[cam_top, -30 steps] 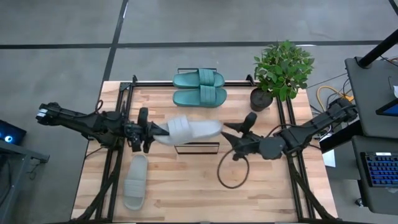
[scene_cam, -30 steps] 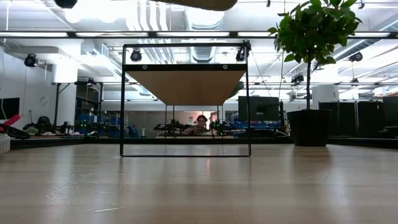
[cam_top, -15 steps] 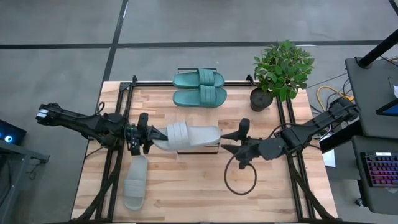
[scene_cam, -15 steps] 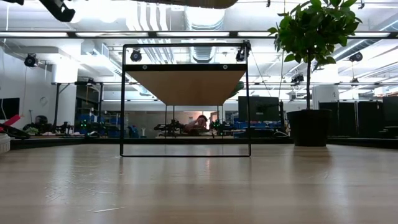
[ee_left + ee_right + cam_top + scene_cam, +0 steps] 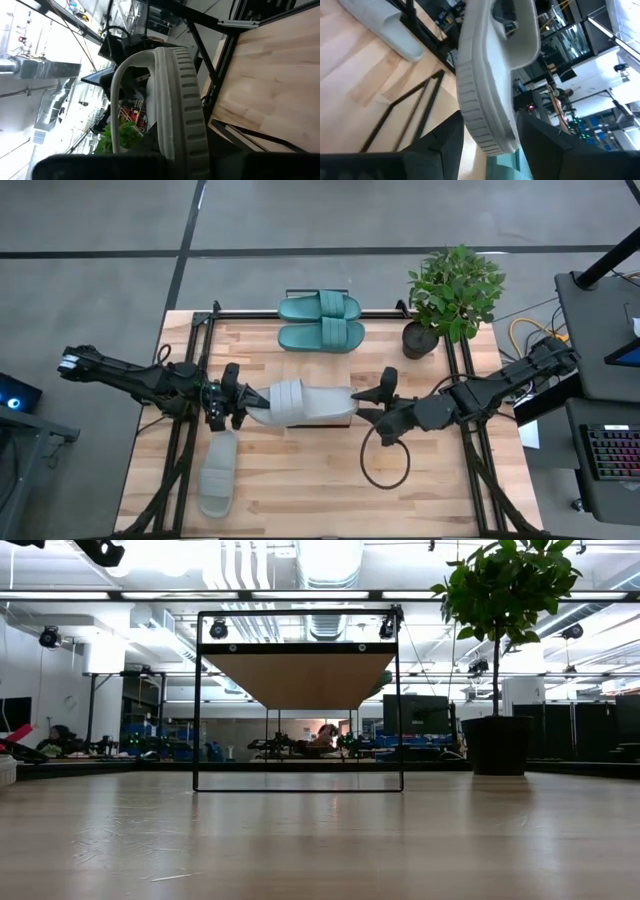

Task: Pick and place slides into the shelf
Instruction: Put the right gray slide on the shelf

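Since a second before, the grey slide (image 5: 300, 400) had come down level over the shelf (image 5: 318, 418), the right end effector (image 5: 372, 402) closing in at its heel, fingers spread. The left end effector (image 5: 236, 398) was clenched on its toe. The teal pair (image 5: 320, 321) sat on the shelf; another grey slide (image 5: 217, 471) remained.

The high view looks straight down on the whole wooden table (image 5: 300, 480), while the low view sits at tabletop height, facing level across it to the shelf (image 5: 298, 675) and the room behind. Each wrist view looks close along its own arm at the same light grey slide (image 5: 175, 105), so they share it from opposite ends, and it also shows from above.
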`<state>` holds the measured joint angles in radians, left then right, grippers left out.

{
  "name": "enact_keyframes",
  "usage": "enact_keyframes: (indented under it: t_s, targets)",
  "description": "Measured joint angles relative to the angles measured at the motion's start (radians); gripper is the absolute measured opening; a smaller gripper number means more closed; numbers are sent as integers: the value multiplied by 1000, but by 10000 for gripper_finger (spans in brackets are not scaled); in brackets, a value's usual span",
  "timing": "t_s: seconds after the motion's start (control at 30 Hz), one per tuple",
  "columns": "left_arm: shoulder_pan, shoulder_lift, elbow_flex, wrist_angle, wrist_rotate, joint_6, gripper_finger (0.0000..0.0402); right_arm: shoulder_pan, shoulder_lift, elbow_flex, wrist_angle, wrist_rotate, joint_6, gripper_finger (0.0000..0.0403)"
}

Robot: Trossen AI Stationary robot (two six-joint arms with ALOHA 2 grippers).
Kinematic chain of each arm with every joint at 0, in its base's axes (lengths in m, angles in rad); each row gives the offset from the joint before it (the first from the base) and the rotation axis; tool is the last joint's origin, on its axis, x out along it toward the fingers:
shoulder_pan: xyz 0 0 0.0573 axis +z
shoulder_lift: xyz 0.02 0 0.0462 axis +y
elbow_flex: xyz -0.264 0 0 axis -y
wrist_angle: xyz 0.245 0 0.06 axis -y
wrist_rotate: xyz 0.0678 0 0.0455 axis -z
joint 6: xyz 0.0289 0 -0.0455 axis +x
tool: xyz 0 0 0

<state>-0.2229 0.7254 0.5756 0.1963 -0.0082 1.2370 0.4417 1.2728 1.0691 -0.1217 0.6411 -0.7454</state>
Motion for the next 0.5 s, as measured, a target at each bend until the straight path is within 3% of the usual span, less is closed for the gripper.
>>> enact_keyframes:
  t_s: [0.3, 0.4, 0.5]
  targets:
    - [0, 33, -2, 58, -1, 1, 12, -27, 0, 0, 14, -95, -1, 163]
    - [0, 38, -2, 62, -1, 1, 12, -32, 0, 0, 29, -96, -32, 125]
    - [0, 39, -2, 65, -1, 0, 12, -34, 0, -4, 28, -103, -95, 60]
